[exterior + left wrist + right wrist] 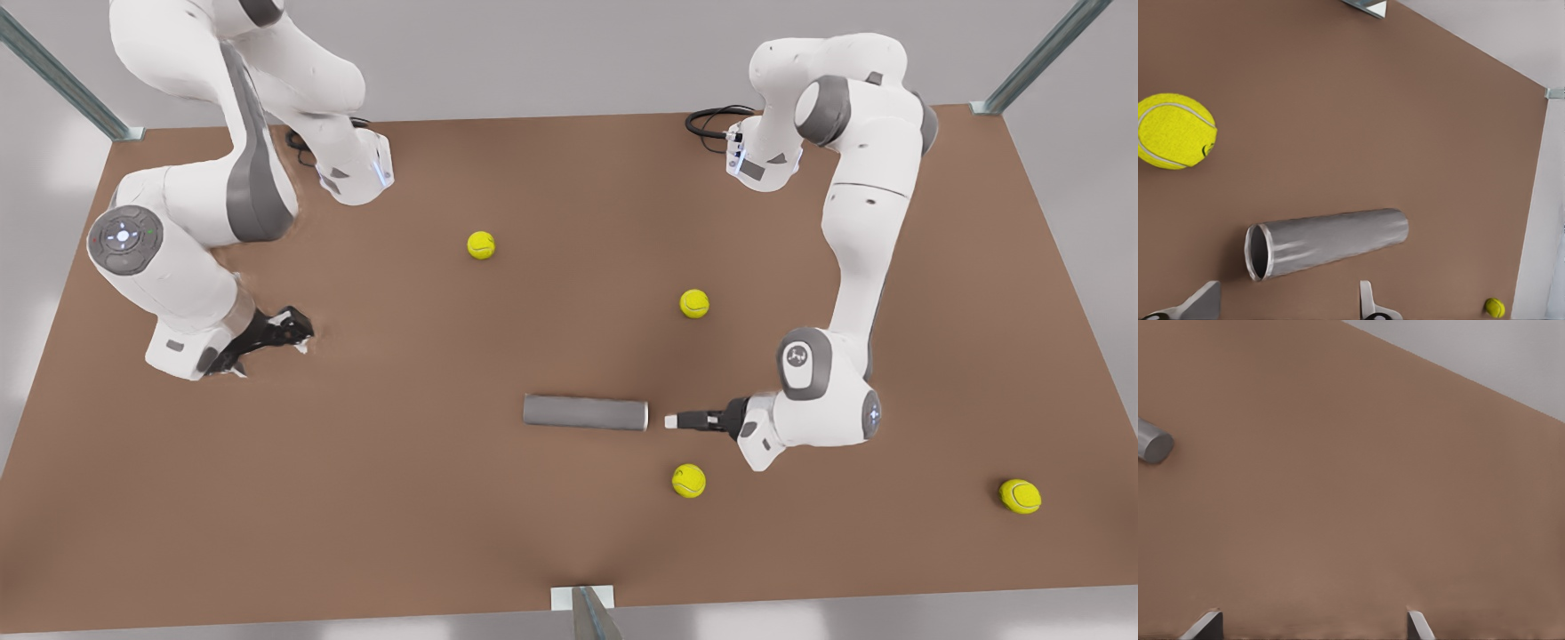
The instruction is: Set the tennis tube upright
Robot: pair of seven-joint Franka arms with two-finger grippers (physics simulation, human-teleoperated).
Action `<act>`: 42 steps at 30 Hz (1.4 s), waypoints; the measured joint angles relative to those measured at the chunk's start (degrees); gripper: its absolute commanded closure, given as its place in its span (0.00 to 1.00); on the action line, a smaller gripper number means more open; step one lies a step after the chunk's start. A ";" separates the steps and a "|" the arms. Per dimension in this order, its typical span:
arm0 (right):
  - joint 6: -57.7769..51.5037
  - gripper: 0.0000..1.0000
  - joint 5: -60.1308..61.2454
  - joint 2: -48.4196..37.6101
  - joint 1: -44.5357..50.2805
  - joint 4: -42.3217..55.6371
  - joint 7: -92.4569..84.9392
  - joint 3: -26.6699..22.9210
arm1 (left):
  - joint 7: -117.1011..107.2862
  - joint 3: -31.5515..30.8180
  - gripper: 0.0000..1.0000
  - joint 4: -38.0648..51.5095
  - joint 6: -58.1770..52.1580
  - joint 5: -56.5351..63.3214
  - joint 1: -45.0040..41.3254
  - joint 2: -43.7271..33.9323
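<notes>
Clearly nothing is done yet: the tennis tube (585, 412) lies flat on the desk (356, 498). Just beside its open end, the left gripper (674, 421) has its jaws released. Well apart, the right gripper (298, 333) waits, jaws likewise spread

The tennis tube (1328, 242) lies flat on the brown table (1338, 100) — open rim toward the left gripper (1285, 303). Its fingertips (1367, 297) stand spread; a tennis ball (1173, 131) sits nearby.
</notes>
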 measured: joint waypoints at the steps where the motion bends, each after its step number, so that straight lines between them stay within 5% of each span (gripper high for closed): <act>1: -0.34 0.00 0.05 -3.55 6.20 -2.93 3.62 -7.47 | 1.25 -0.05 0.01 0.07 0.09 -0.10 -0.01 0.68; 3: -1.00 0.00 0.05 -9.94 17.55 -7.54 5.87 -18.13 | 1.83 -0.09 0.01 1.08 0.13 -0.37 -0.02 1.54; 42: 1.65 0.00 1.01 -2.02 15.67 -3.67 11.69 -15.62 | 10.36 -1.85 0.01 3.21 8.74 -1.94 -1.33 9.77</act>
